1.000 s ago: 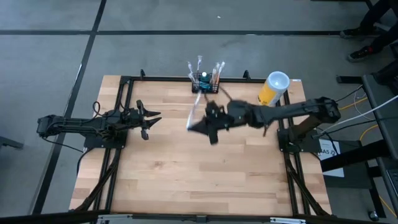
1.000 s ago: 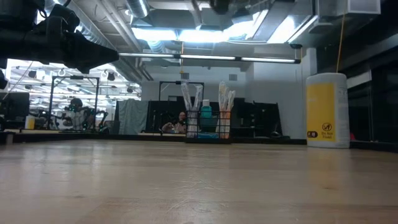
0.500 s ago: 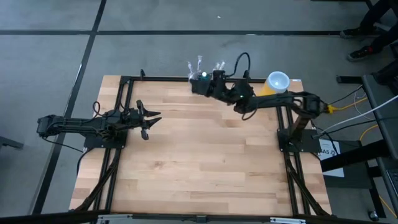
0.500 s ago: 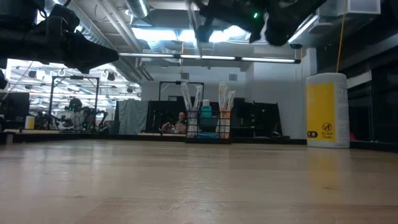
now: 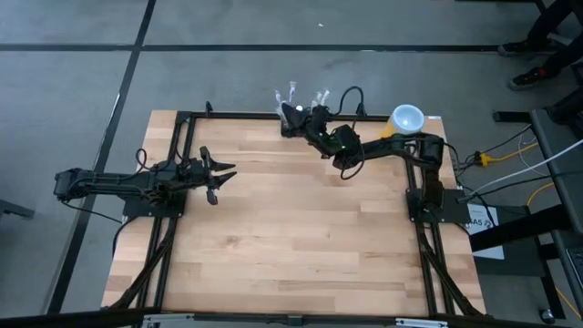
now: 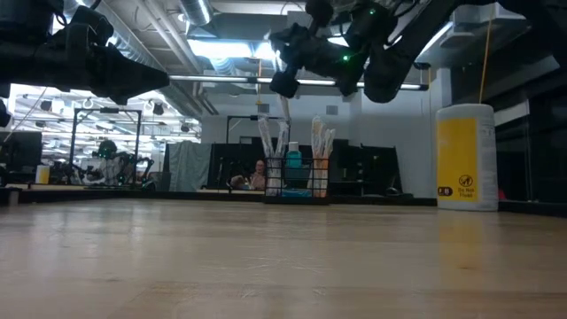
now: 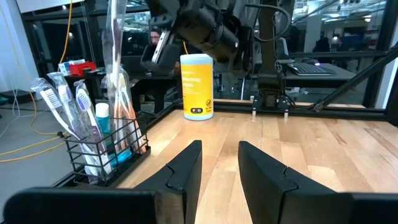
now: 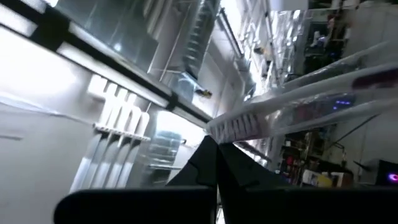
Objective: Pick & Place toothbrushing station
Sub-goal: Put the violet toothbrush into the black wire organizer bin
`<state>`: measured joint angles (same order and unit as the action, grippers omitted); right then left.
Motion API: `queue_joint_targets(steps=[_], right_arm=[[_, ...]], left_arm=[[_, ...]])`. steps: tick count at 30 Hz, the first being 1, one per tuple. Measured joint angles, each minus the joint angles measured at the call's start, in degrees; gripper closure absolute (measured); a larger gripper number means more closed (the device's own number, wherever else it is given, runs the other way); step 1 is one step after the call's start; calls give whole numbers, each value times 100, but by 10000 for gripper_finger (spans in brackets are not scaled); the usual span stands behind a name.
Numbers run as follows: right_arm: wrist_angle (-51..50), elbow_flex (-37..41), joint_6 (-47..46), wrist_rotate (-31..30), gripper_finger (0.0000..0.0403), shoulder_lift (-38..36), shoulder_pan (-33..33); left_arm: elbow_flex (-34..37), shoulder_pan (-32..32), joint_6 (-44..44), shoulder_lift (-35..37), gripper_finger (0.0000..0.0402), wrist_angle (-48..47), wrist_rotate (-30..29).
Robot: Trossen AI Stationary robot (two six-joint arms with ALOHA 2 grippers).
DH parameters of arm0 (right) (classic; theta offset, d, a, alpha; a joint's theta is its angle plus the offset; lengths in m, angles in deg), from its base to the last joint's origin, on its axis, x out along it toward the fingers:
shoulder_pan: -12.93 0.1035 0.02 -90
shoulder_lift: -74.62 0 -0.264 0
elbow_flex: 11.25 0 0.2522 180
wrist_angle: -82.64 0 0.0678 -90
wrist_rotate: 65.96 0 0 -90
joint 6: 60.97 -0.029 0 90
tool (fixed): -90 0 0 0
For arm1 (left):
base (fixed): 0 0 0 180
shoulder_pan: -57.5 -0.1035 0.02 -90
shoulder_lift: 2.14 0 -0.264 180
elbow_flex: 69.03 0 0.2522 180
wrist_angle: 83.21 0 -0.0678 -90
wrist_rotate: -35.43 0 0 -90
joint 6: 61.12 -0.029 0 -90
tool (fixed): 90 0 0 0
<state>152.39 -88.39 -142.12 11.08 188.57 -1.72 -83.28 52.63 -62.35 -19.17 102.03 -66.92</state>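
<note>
Low view shows bare wooden table (image 6: 266,266) in the foreground, with nothing lying on it short of the far edge, where the black wire rack (image 6: 297,180) stands upright, already holding several wrapped toothbrushes and a small tube. To its side, well apart, stands the yellow tub (image 6: 465,158). Above the rack hangs the right gripper (image 6: 285,69), and a pale wrapped toothbrush (image 6: 285,106) points down from it toward the slots. In the right wrist view the fingers are pressed together on that toothbrush (image 8: 292,109). By my reading the job is well along: most brushes sit in the rack, this one is carried to just above it, and lowering it into a free slot and letting go is what remains. The left gripper (image 5: 217,175) waits over the table's left side, well away from the rack; in its own wrist view its fingers (image 7: 186,168) stand apart with nothing between them. From overhead the right arm covers much of the rack (image 5: 293,117), so which slot is free cannot be told, nor whether the brush tip has entered the rack yet. The right wrist camera looks up at the ceiling and shows no rack at all.
</note>
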Motion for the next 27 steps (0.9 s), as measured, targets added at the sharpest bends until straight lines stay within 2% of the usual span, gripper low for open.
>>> queue_joint_targets(steps=[11,19,23,27], right_arm=[[-649,-110,-308,-971,403,7,-22],[-2361,-1040,-137,-1220,403,7,13],[-3131,-1268,-412,-1304,403,7,-16],[-2903,-1298,-652,-1308,403,248,-42]], left_arm=[[0,0,0,0,302,0,1],[0,-1,0,0,302,0,2],[0,0,0,1,302,0,1],[0,1,0,0,302,0,0]])
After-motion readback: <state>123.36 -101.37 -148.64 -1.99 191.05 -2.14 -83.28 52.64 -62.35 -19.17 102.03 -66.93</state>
